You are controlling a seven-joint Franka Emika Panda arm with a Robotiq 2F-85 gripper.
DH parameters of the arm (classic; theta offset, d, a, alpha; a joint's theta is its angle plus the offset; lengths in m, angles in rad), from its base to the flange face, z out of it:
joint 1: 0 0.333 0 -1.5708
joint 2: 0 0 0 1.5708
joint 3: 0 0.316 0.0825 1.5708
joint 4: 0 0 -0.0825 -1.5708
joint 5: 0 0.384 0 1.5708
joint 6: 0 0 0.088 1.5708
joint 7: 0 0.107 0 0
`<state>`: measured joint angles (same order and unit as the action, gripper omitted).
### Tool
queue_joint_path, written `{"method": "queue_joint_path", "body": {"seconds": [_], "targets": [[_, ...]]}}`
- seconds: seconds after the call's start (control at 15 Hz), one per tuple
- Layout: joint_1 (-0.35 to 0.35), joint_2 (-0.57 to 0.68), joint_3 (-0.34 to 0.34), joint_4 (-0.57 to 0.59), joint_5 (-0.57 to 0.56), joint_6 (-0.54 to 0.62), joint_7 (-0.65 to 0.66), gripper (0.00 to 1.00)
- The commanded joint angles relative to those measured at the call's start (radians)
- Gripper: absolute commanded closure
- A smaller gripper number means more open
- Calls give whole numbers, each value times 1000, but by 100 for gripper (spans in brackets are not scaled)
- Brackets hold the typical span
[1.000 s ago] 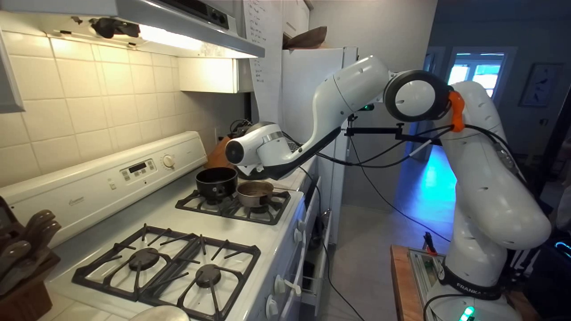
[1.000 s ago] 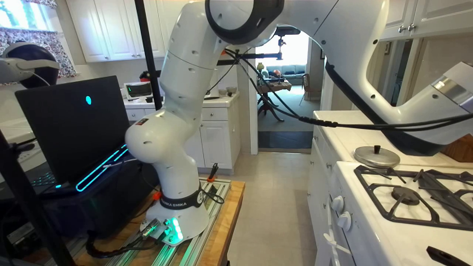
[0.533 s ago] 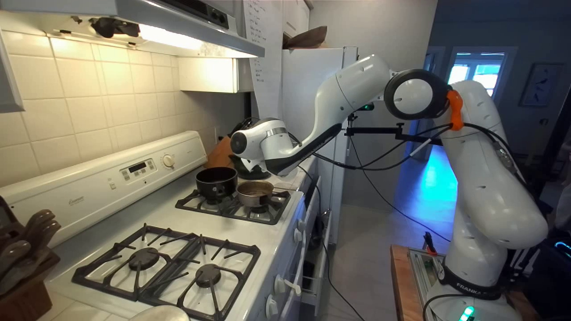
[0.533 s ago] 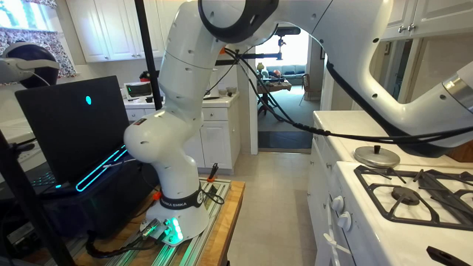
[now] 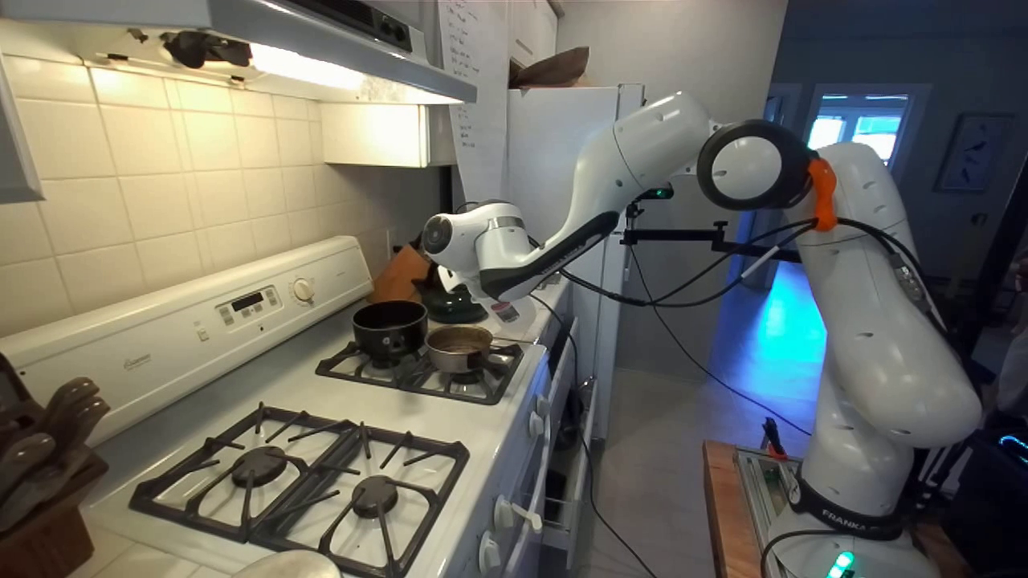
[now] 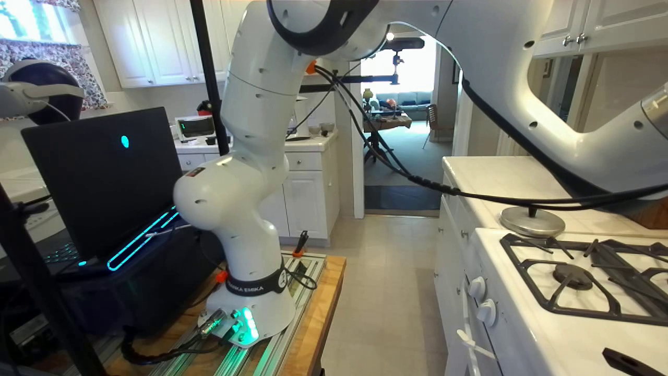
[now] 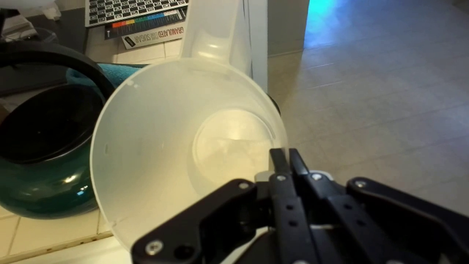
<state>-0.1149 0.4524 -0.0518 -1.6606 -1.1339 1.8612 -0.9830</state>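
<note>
Pinching the rim of a translucent plastic cup (image 7: 161, 150) in the tool (image 7: 288, 158), clamped tight across the thin wall at the right. Faces mouth-first into the wrist view, with its handle (image 7: 212, 35) pointing to the far side. Shows in part below the arm (image 5: 594, 185) in an exterior view, beyond the stove (image 5: 361, 401) and near the right edge of the tabletop (image 7: 51, 229). Can see, just beside it at the left, a black-topped, dark green kettle (image 7: 55, 187). Can make out farther off a chequered board (image 7: 135, 10), a packet (image 7: 154, 35) printed "granulated sugar" and a teal cloth (image 7: 117, 75). Can see on the stove's far end a black pot (image 5: 390, 329) at the left and a smaller metal pan (image 5: 450, 352) at the right.
</note>
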Motion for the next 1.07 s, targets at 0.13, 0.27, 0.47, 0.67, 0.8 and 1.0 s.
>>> {"method": "queue_joint_path", "body": {"seconds": [0.13,0.27,0.47,0.67,0.8,1.0], "targets": [[-30,-24,1,21,84,66,65,99],[-39,-23,-2,31,119,87,83,99],[-52,-22,-5,41,175,110,107,99],[-62,-25,-12,48,224,127,129,99],[-68,-27,-18,60,249,131,143,99],[-78,-31,-25,72,293,142,163,99]]}}
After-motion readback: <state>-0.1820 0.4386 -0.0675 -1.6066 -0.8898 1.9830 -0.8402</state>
